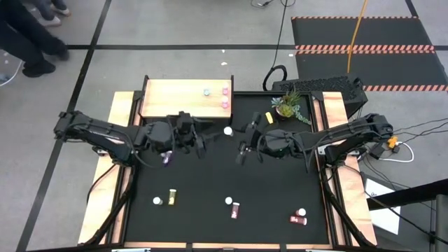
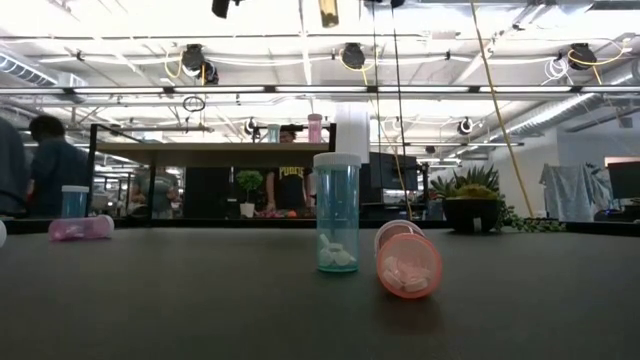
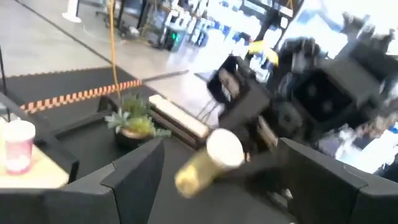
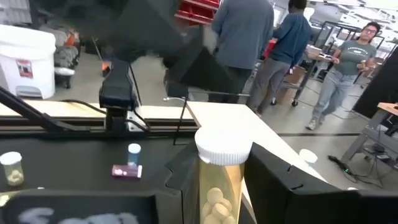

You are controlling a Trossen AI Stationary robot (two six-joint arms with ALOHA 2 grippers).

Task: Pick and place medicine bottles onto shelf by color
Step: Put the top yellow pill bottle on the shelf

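My right gripper hangs above the table's middle, shut on a yellow medicine bottle with a white cap. My left gripper faces it from the left, open. Its fingers are still short of the bottle. The pale wooden shelf at the far left carries a teal bottle and two pink ones. Several more bottles stand or lie along the near part of the table. My right gripper pinches the yellow bottle's body between its two fingers, below the white cap. The fingers come in about level from the table's right. The bottle is lifted clear of the table, its cap end pointing up.
A potted plant stands at the far right of the mat. A teal bottle stands upright and an orange-red one lies beside it near the front edge. A pink bottle lies under my left arm. People stand beyond the table.
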